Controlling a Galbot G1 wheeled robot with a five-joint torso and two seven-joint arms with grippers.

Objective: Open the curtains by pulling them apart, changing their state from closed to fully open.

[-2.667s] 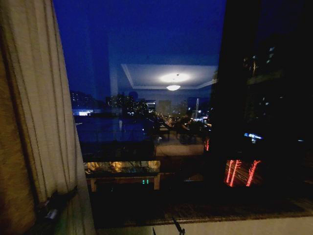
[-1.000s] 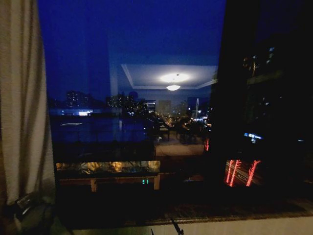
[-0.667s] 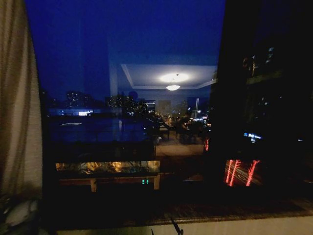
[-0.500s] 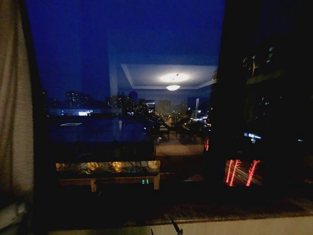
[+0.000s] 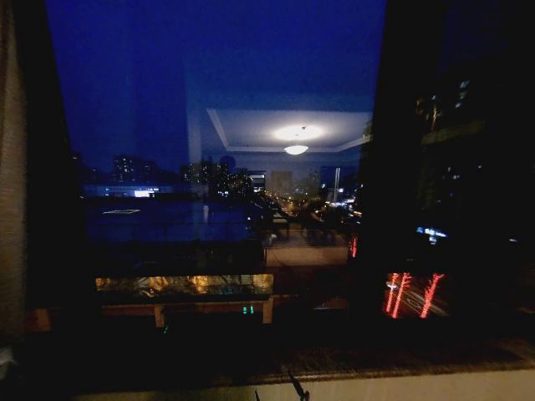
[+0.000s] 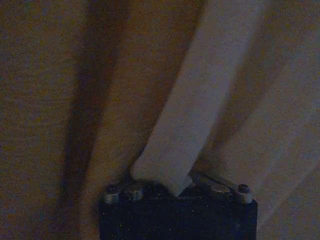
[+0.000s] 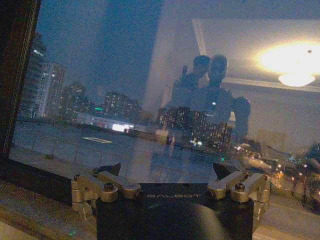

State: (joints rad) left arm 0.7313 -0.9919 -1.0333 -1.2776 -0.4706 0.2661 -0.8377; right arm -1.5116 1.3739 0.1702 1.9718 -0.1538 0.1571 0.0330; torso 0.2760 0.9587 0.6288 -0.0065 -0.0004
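Left gripper [image 6: 172, 187] is clamped on a pale fold of the sheer curtain [image 6: 200, 100], pinched between its fingers, with golden-brown drape [image 6: 55, 100] fabric bunched right behind and around it. In the head view only a thin strip of fabric at the far left edge [image 5: 10, 184] is left, too dim to say if it is curtain or drape; the window glass [image 5: 217, 125] is uncovered, showing night city and a reflected ceiling lamp [image 5: 296, 149]. Right gripper [image 7: 170, 187] hangs in front of the window above the sill [image 7: 30, 210], fingers spread apart, holding nothing.
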